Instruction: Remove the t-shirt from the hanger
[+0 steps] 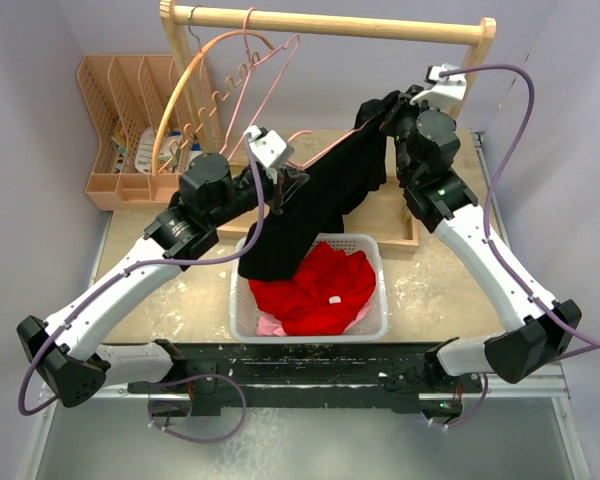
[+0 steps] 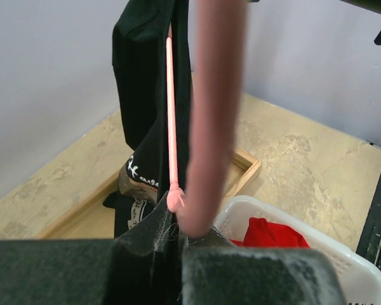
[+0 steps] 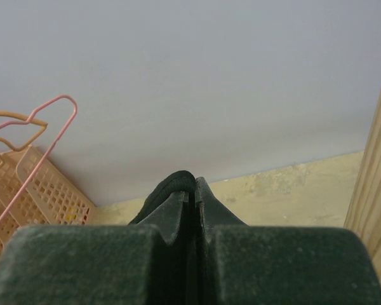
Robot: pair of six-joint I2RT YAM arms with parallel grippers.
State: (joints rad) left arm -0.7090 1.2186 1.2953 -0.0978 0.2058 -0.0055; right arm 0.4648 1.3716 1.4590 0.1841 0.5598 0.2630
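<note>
Stripping step under way, I judge. Left fingers (image 2: pixel 57 273) clamped on pink hanger (image 2: pixel 171 114). Right fingers (image 3: pixel 82 267) pinched shut on black t-shirt (image 1: pixel 325 195), at 1 o'clock. Next: draw shirt off toward 2 o'clock.

Both arms reach up and inward, elbows bent. The left gripper (image 1: pixel 280 192) is clamped on the pink hanger (image 2: pixel 171 114). The right gripper (image 1: pixel 385 113), raised higher, pinches the black t-shirt (image 1: pixel 310 215).

Black t-shirt (image 1: pixel 325 195) over white basket (image 1: pixel 381 292)
</note>
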